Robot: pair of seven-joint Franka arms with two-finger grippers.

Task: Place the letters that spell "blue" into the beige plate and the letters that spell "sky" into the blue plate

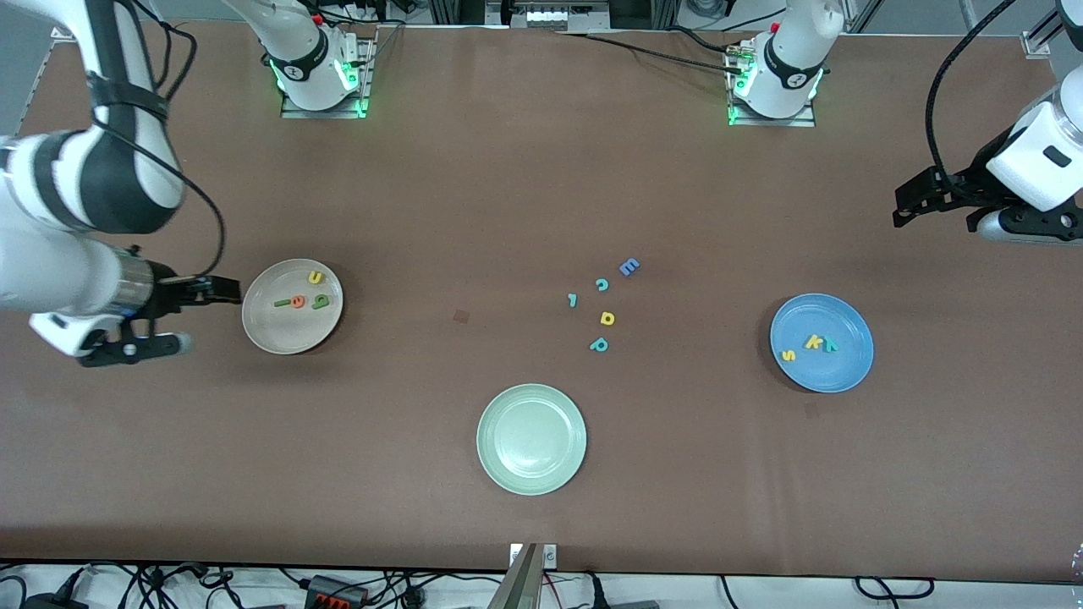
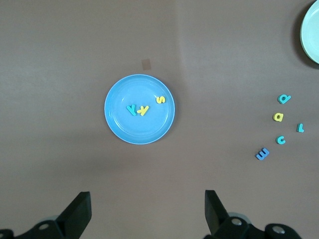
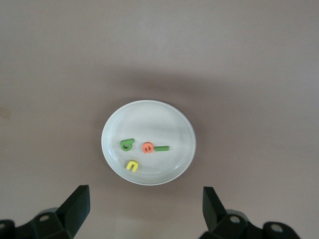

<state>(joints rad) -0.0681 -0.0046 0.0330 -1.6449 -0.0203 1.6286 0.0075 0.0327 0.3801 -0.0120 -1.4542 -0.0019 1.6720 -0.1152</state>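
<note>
The beige plate [image 1: 283, 334] [image 3: 159, 124] holds the green b [image 1: 320, 301], orange e [image 1: 297, 301], dark green l [image 1: 281, 303] and yellow u [image 1: 316, 277]. On the blue plate [image 1: 833, 372] [image 2: 139, 127] lie the yellow s [image 1: 788, 355], yellow k [image 1: 813, 342] and teal y [image 1: 830, 343]. My right gripper [image 1: 211, 317] [image 3: 146, 206] hangs open and empty over bare table just beside the beige plate, toward the right arm's end. My left gripper [image 1: 935, 216] [image 2: 148, 209] is open and empty, raised over the table's left arm's end, apart from the blue plate.
A pale green plate [image 1: 531, 461] sits nearest the front camera, mid-table. Loose letters lie between the plates: blue E [image 1: 629, 267], teal c [image 1: 602, 284], a small teal piece [image 1: 573, 299], a yellow round letter [image 1: 607, 318] and teal p [image 1: 599, 344].
</note>
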